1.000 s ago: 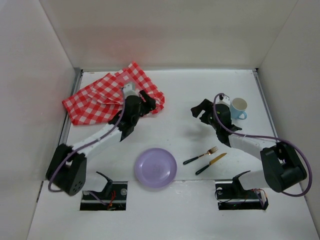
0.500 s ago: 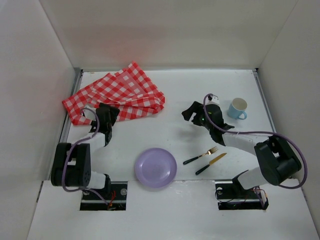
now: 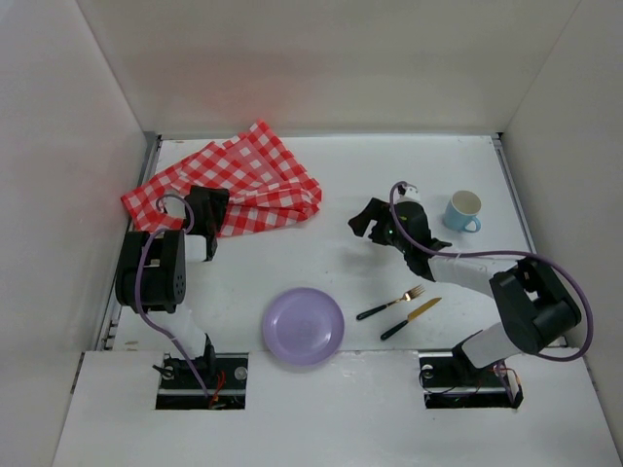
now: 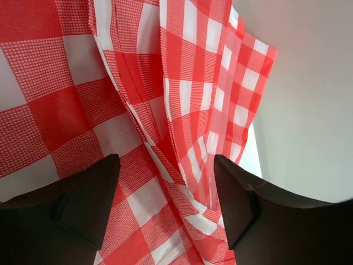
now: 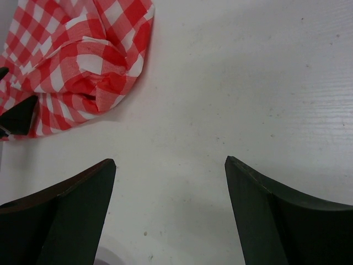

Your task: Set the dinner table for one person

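Observation:
The dinner table is a white matte top. A crumpled red-and-white checked cloth lies at its back left. My left gripper is open over the cloth's near edge; in the left wrist view the cloth fills the frame between the jaws of the gripper. My right gripper is open and empty over bare table near the middle, with the cloth ahead of it to the left. A purple plate, a fork and a knife lie at the front.
A light blue cup stands at the right, just behind my right arm. White walls close in the table on the left, back and right. A sliver of the plate shows at the bottom of the right wrist view.
My left arm has folded back to the left, and its gripper has moved from the cloth's right side to its near left part. My right gripper has moved left, away from the cup.

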`<state>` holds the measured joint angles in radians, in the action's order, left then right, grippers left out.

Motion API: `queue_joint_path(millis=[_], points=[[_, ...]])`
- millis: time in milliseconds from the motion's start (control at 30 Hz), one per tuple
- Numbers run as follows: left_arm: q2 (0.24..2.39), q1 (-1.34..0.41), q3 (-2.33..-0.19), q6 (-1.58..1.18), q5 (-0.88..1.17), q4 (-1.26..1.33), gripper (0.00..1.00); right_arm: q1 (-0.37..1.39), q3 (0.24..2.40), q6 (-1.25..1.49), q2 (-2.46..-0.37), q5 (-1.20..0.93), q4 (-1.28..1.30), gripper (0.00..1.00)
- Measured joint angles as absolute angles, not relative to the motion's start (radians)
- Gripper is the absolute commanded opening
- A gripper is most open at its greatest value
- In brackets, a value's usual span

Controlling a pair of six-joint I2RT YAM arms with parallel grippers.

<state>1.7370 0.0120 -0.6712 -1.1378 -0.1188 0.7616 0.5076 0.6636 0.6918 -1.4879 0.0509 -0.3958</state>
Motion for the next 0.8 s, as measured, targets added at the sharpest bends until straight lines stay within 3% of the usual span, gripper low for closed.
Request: queue_joint_path(millis=[200, 333, 433, 667, 800], points=[[1.765, 0.01, -0.713, -1.142, -0.124, 0.765, 0.55, 0.511, 0.667, 0.692, -1.488, 0.044, -0.396, 0.86], [1.861, 0.003, -0.849, -1.127, -0.131, 0.737, 0.26, 0.513, 0.667, 0.692, -1.493, 0.041, -0.395, 0.86], [1.945, -0.015, -0.981, -1.102, -0.119, 0.693, 0.12, 0.512, 0.667, 0.692, -1.493, 0.042, -0.395, 0.86], [2.138, -0.23, -1.436, -0.924, -0.014, 0.488, 0.11, 0.502, 0.667, 0.694, -1.491, 0.044, -0.395, 0.86], [2.251, -0.443, -1.726, -0.735, 0.101, 0.317, 0.27, 0.489, 0.666, 0.701, -1.49, 0.052, -0.395, 0.86]])
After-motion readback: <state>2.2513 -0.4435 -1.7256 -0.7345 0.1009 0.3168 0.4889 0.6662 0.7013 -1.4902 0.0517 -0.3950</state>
